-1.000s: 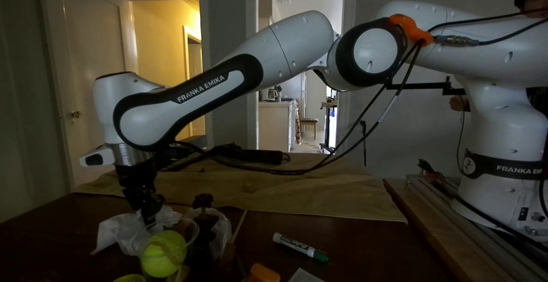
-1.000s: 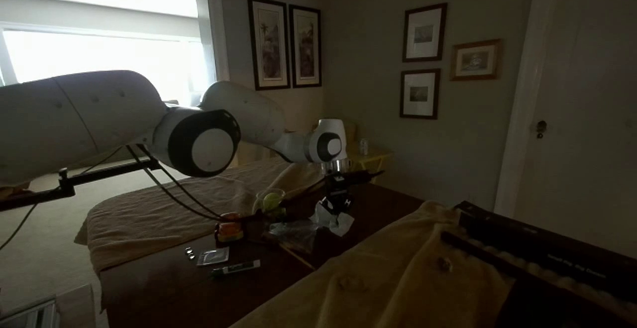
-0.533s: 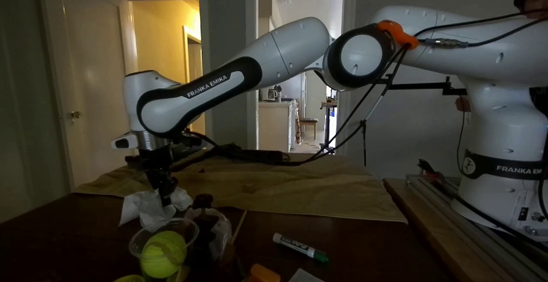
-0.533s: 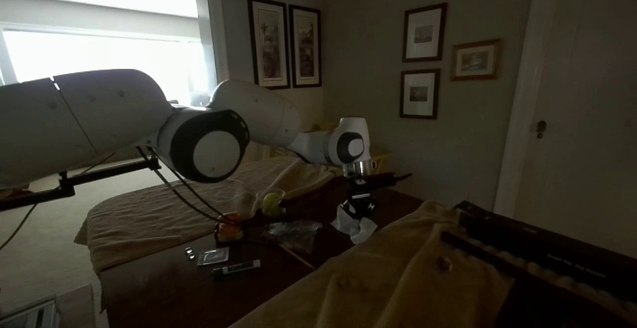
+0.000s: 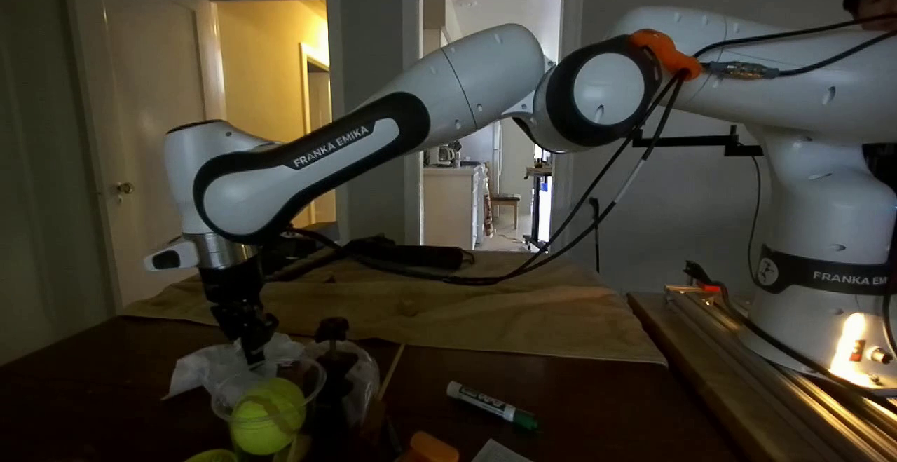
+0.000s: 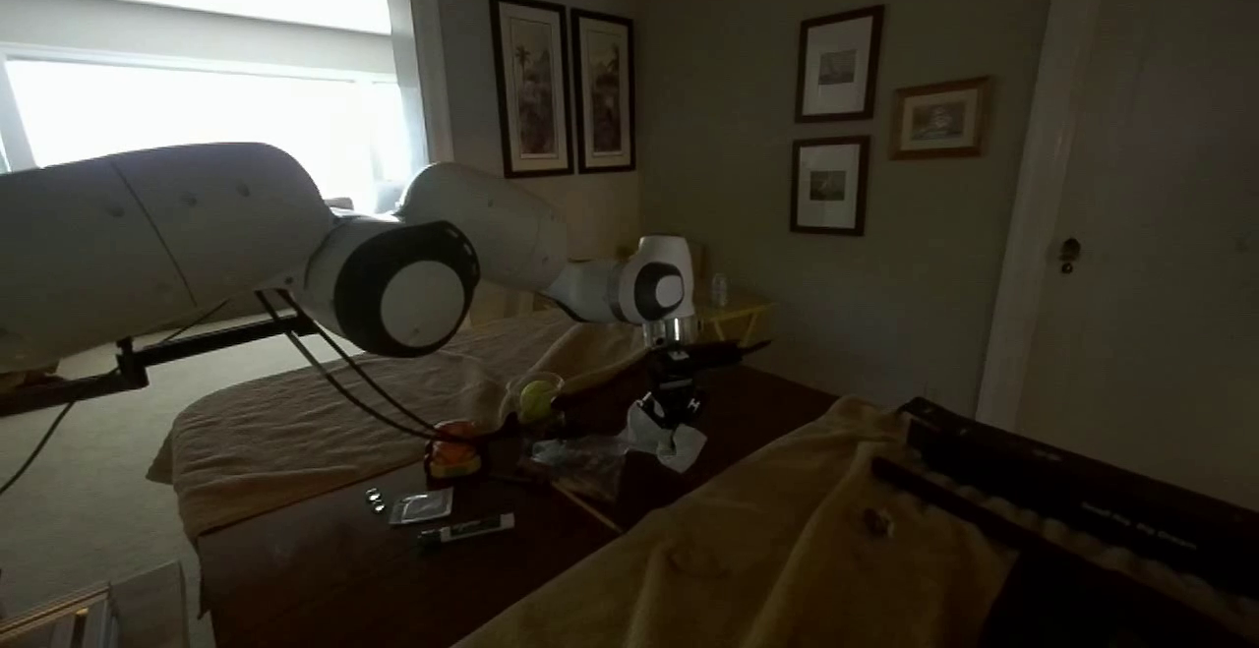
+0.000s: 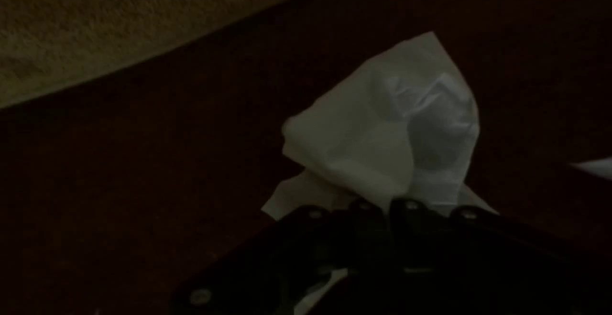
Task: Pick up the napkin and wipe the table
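The crumpled white napkin (image 7: 363, 128) is pinched between the fingers of my gripper (image 7: 386, 210), which is shut on it. Its folds spread out ahead of the fingertips in the wrist view, and a strip shows below them. In both exterior views the gripper (image 5: 254, 360) points down with the napkin (image 5: 196, 372) bunched around its tips, low over the dark reddish-brown table (image 5: 596, 413). Part of the napkin lies behind a clear cup in an exterior view. Whether all of its underside touches the wood I cannot tell.
The clear cup holding a yellow-green ball (image 5: 266, 416) stands close to the napkin. Beside it are a dark knobbed object (image 5: 333, 332) and a clear plastic bag (image 5: 361, 378). A marker (image 5: 490, 406), an orange item (image 6: 452, 451) and a tan cloth (image 5: 455, 318) also lie on the table.
Gripper and napkin shifted away from the cup half a second ago, then came back toward it, close to where they were a second ago. The grip stayed shut throughout.
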